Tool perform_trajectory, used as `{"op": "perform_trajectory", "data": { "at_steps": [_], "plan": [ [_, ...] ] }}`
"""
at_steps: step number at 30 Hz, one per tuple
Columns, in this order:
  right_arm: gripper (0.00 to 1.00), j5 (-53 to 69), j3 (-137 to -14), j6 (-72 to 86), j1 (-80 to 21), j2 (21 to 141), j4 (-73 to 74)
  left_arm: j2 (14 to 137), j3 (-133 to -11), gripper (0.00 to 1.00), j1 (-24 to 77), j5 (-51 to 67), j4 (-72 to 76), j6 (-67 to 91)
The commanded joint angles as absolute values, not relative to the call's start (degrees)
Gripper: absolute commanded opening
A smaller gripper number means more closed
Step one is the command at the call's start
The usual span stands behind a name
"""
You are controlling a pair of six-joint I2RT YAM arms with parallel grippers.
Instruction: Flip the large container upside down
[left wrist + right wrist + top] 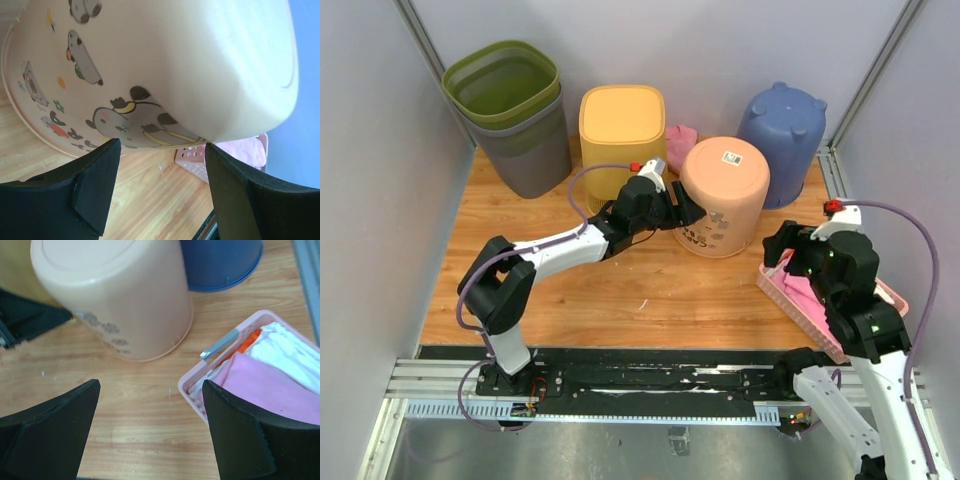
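Observation:
The large peach container (723,195) with cartoon prints stands upside down on the wooden table, its flat base up with a small label on it. It fills the left wrist view (165,70) and shows in the right wrist view (115,295). My left gripper (686,208) is open beside the container's left side, its fingers (95,185) close to the wall, holding nothing. My right gripper (782,250) is open and empty, hovering over the table to the container's right, next to the pink basket.
A pink basket (792,300) of folded cloths lies at the right front, seen also in the right wrist view (200,390). A blue bucket (782,128), a yellow bin (622,125), a small pink item (680,140) and stacked green and grey bins (512,110) line the back.

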State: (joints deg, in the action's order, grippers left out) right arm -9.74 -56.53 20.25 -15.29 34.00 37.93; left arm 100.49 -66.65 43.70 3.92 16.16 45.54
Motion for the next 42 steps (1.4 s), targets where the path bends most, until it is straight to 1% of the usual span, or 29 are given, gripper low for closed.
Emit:
{"op": "perform_trajectory", "data": {
  "at_steps": [1,4,6,10,14,19,22,24,28,31,36,39,42],
  "plan": [
    [0.84,3.0,-50.2,18.3,-14.5,34.8,35.1,95.8,-70.1,0.74,43.5,2.1,11.9,40.8],
    [0.82,11.9,-43.1,22.5,-14.6,36.5,25.2,91.0,-72.8,0.75,43.5,6.1,5.6,37.3],
    [0.81,12.9,-39.2,26.3,-15.0,38.8,17.7,88.1,-75.2,0.76,43.4,6.3,0.4,34.6],
    [0.78,8.3,-35.0,30.5,-17.4,47.5,1.5,82.3,-78.4,0.78,41.3,4.9,-8.2,31.0],
    [0.77,0.4,-37.8,32.1,-19.9,62.1,-12.5,76.2,-78.3,0.83,35.1,5.4,-13.8,30.4],
    [0.76,-6.4,-49.3,34.7,-20.0,76.1,-13.1,71.7,-79.3,0.89,31.4,1.5,-20.0,27.4],
    [0.76,-12.2,-52.7,36.9,-20.0,80.5,-12.8,71.4,-82.1,0.90,30.1,-0.9,-24.3,25.9],
    [0.77,-13.8,-54.0,37.6,-20.0,82.0,-12.6,71.9,-84.5,0.90,28.8,-2.8,-26.7,25.0],
    [0.78,-9.1,-54.3,35.2,-20.2,78.9,-9.0,74.2,-92.6,0.91,25.7,-7.0,-31.4,21.0],
    [0.81,-5.0,-52.2,32.9,-20.3,72.8,-4.1,77.7,-102.0,0.91,21.9,-11.8,-35.7,18.0],
    [0.83,-2.1,-48.4,29.1,-20.2,62.4,3.2,84.0,-111.3,0.92,15.6,-18.0,-38.4,18.1],
    [0.84,-2.0,-47.2,28.2,-20.2,57.3,7.3,91.5,-119.8,0.92,12.1,-20.3,-43.5,17.6],
    [0.84,-2.1,-47.6,27.9,-20.2,53.3,11.7,98.8,-128.7,0.92,9.3,-20.6,-47.8,13.6]
  ]
}}
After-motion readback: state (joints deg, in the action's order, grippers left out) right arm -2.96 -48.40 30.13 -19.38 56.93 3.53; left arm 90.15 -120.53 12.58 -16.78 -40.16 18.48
